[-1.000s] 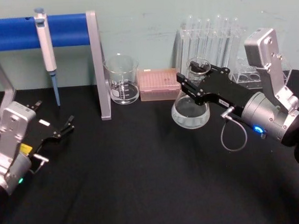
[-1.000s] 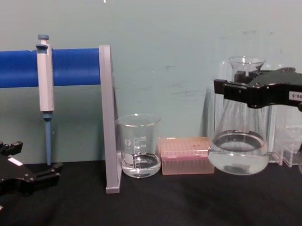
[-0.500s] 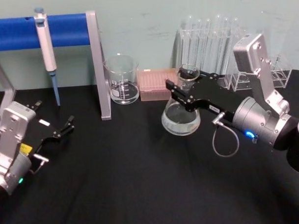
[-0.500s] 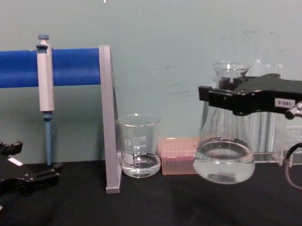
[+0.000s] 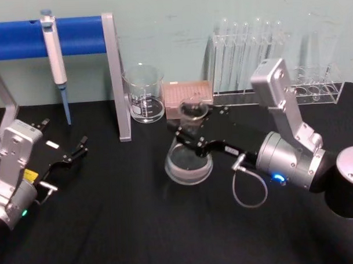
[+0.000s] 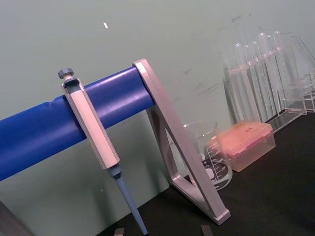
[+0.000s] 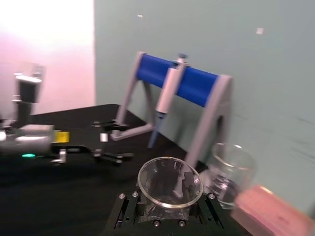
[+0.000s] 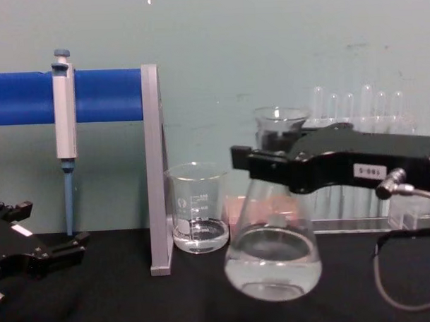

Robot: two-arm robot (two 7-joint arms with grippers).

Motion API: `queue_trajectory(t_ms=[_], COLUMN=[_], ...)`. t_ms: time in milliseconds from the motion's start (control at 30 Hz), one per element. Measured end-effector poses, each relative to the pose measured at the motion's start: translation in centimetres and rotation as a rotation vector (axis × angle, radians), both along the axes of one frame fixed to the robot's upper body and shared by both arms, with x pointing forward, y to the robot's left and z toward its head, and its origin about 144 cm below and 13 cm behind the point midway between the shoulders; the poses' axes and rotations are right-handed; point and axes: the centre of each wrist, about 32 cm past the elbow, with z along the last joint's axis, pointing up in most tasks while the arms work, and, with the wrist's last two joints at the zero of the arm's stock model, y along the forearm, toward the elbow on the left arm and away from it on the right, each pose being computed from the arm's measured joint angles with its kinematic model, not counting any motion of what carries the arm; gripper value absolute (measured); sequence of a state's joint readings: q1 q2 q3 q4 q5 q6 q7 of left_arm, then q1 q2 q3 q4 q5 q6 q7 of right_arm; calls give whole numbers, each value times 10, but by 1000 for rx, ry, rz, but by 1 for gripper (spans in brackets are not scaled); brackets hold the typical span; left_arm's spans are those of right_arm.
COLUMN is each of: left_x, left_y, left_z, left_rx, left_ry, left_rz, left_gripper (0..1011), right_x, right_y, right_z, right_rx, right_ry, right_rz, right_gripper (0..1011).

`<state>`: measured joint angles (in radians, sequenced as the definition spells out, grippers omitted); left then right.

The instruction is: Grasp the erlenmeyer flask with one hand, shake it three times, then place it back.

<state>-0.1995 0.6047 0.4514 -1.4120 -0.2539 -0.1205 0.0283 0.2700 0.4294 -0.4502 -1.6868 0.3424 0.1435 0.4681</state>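
The erlenmeyer flask (image 5: 189, 161) is clear glass with a little clear liquid in its wide base. My right gripper (image 5: 192, 133), the hand, is shut on its neck just under the flared rim (image 7: 170, 182). In the chest view the flask (image 8: 273, 261) hangs slightly tilted in front of the beaker and the pink box, with the right gripper (image 8: 273, 162) across its neck. Its base looks just above the black table. My left gripper (image 5: 73, 152) rests open at the table's left side, far from the flask.
A glass beaker (image 5: 144, 95) and a pink tip box (image 5: 188, 95) stand behind the flask. A rack of test tubes (image 5: 249, 48) stands at the back right. A pipette (image 5: 55, 49) hangs on the blue stand (image 5: 118, 82) at the left. The black cylinder (image 5: 349, 184) far right is a joint of my right arm.
My right gripper has carried the flask left, down and towards me, away from the test tube rack to in front of the pink box. The left arm has not moved.
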Motion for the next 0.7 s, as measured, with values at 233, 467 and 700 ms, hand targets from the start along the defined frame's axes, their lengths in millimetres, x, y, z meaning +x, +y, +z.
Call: queue_trajectory(t_ms=[233,467,700], left_x=[0,0,0], left_y=[0,0,0], left_z=[0,0,0], left_rx=[0,0,0], left_ry=[0,0,0], left_rz=[0,0,0], left_gripper=[1001,1001,1001], right_x=[-8,-14,-18], right_y=[6,9,9], right_z=[-1,-1,-1], right_rx=[-6,-9,-12], right_ry=[-7,-8,-9], right_rz=[95,159,186], right_gripper=[448,449,448])
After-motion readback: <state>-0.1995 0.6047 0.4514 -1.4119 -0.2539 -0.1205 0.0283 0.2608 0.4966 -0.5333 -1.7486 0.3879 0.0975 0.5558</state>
